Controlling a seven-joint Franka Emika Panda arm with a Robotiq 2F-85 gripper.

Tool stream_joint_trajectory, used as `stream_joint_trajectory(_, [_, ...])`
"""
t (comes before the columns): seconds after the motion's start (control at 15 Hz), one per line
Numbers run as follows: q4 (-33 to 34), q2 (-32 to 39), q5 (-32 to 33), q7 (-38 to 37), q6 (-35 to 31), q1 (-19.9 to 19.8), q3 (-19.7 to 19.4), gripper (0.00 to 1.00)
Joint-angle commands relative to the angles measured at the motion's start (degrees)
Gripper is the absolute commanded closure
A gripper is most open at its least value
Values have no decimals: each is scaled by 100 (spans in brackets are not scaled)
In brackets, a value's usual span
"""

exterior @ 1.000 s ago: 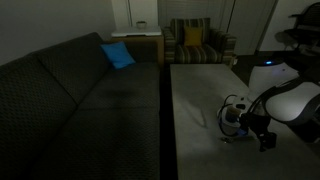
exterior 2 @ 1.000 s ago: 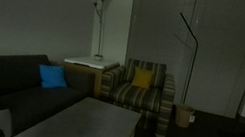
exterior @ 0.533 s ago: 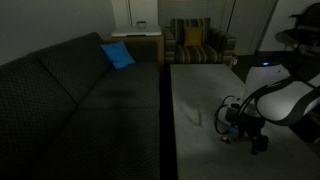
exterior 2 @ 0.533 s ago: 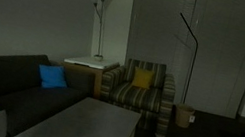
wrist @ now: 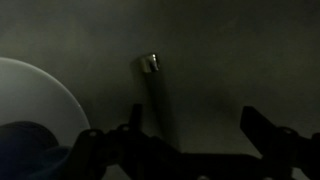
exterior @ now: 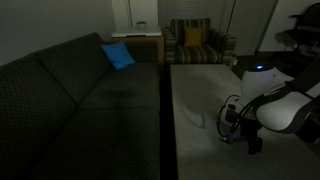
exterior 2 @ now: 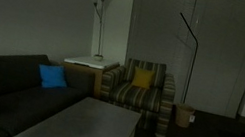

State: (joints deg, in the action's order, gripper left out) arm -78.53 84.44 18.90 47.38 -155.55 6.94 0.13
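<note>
**Gripper poised over a slender stick.** The gripper is seen spread wide and low over the worktop, with nothing held between its jaws. A slender dark stick with a shiny tip is laid flat on the grey surface, reaching in between the fingers. It lies nearer the finger on the left of the wrist view, and as far as can be told it is touched by neither.

In an exterior view the gripper is placed toward the near end of the worktop, close to the long edge turned away from the sofa. Only a small shiny part of the stick can be made out there. A pale rounded shape, which cannot be identified, is glimpsed to one side of the stick.

The stick is judged light, stiff and apt to roll or be flicked aside. It is best taken across the middle of its shaft, with the jaws set crosswise to its length and clear of the tip.
</note>
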Motion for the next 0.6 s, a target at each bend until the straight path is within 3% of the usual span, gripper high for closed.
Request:
stream_joint_trajectory(0.0, [-79,0,153,-1010,-404,285,-525,0])
stream_joint_trajectory(0.2, [-38,0,360,-1702,-426,377,-795,3])
stream_joint_trajectory(0.27, [-7,0,442,-1745,-373,295,-739,24])
stream_joint_trajectory(0.33, [14,0,513,-1744,-329,207,-659,28])
stream_joint_trajectory(0.53, [60,0,621,-1395,-254,-96,-325,23])
